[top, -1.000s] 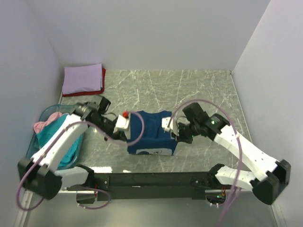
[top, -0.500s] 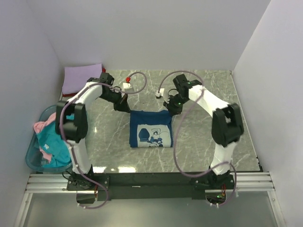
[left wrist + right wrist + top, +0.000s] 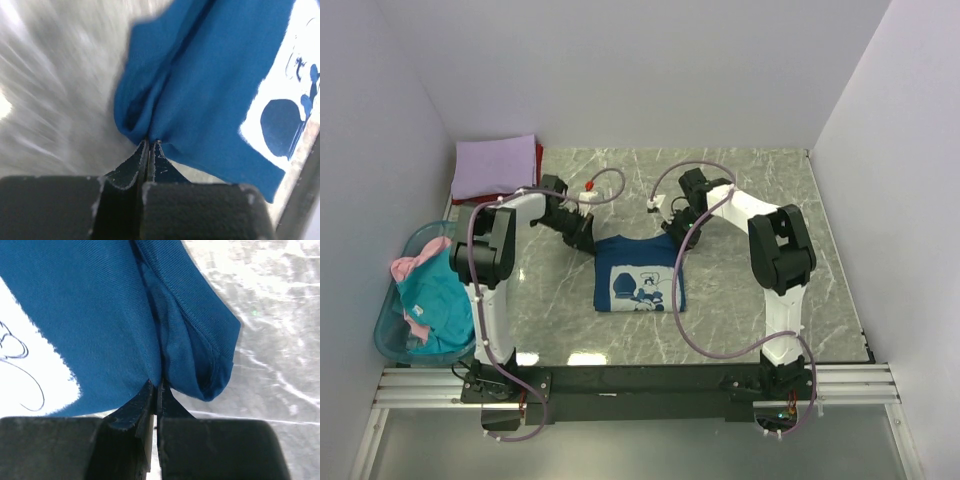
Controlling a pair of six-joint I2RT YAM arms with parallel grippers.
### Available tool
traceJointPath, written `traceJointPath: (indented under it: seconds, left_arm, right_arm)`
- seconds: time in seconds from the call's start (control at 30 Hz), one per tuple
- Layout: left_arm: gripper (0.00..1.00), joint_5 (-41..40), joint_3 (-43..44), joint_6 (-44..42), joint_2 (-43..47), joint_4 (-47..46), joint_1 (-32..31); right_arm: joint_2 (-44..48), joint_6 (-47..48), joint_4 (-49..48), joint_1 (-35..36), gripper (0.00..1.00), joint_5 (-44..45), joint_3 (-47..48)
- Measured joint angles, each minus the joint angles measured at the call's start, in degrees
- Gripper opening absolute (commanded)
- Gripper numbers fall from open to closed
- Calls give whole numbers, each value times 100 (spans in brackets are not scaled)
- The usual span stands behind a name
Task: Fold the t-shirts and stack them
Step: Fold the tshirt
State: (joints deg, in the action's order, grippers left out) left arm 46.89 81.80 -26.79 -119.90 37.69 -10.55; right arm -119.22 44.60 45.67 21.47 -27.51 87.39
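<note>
The left pincer (image 3: 148, 145) is pressed shut on a puckered far-left corner of the blue shirt (image 3: 638, 250), and the right pincer (image 3: 157, 385) is clamped the same way on the far-right corner, cloth bunched at both tips. 1 second ago both arms held the shirt well above the bench, where it hung with its print (image 3: 642, 285) showing at the near edge. Now the arms reach farther out and the shirt lies flat mid-bench, print up. This fold looks laid down, so letting go is probably next, then carrying the packet to the stack at far left, where a lavender shirt (image 3: 495, 165) sits on a red shirt (image 3: 538, 170). The packet is nearly square, a little longer left to right, its edges square with the bench (image 3: 740, 180). The pinched edge faces far and the free edge near. Which end holds the collar I cannot tell.
</note>
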Motion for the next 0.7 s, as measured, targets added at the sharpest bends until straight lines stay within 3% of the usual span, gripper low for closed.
traceJointPath:
  seconds: [0.27, 0.33, 0.37, 0.5, 0.6, 0.7]
  left_arm:
    - [3, 31, -1926, 212, 1185, -120, 4]
    - [14, 85, -2260, 90, 1484, -28, 0]
    - [30, 131, -2387, 4, 1650, 33, -2]
    - [53, 310, -2487, -476, 2273, 341, 9]
    - [59, 505, -2411, -717, 2774, 361, 20]
    - [59, 590, -2190, -955, 3071, 304, -219]
  right_arm:
    - [920, -568, -358, 422, 3, -282, -1432]
    - [1233, -745, -315, 529, 12, -498, -1875]
    - [1386, -831, -232, 555, 27, -610, -2041]
    - [1814, -1036, 258, 507, 47, -977, -2166]
    - [2002, -1228, 603, 221, 50, -1375, -1845]
    - [1956, -1572, 645, -168, 45, -1751, -1224]
